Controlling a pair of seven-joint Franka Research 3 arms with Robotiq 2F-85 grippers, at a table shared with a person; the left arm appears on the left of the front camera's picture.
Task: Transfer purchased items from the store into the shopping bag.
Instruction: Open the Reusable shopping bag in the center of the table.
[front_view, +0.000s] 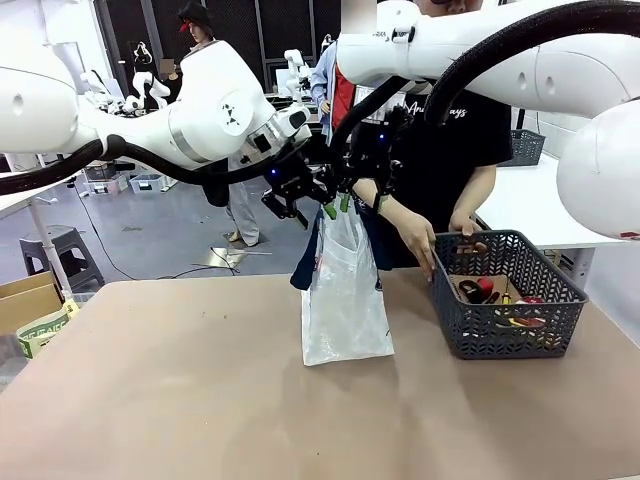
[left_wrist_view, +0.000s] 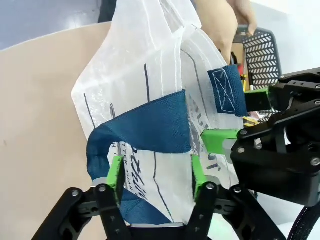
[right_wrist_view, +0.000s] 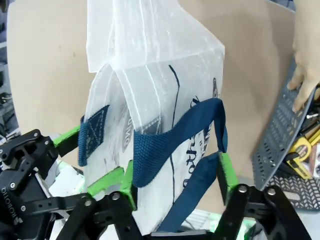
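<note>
Tan tabletop (front_view: 180, 400) fills the foreground, and near its middle the shopping bag (front_view: 345, 300) stands upright. It is a translucent whitish tote with navy lettering and navy strap handles (left_wrist_view: 145, 127), its base on the table and its top drawn up to the two robot claws. What it holds cannot be made out through the cloudy plastic. To the bag's right, apart from it, sits a dark grey lattice basket (front_view: 505, 330), with the purchased items (front_view: 492, 292) lying in its bottom as hand tools in red, yellow and black. A person (front_view: 450, 140) at the far side of the table rests one hand (front_view: 466, 224) on the basket's far rim, while the other hand (front_view: 418, 245) hangs at its left corner, between basket and bag. Above the bag's mouth the left gripper (left_wrist_view: 156, 170) comes in from the left. Its jaws are partly apart and straddle one navy strap and the plastic rim behind it, with the green pads (left_wrist_view: 116, 172) at the strap's edges. Facing it from the opposite side, the right gripper (right_wrist_view: 176, 175) is likewise half-spread, the second strap looping between its fingers. Neither claw pinches its strap yet.
</note>
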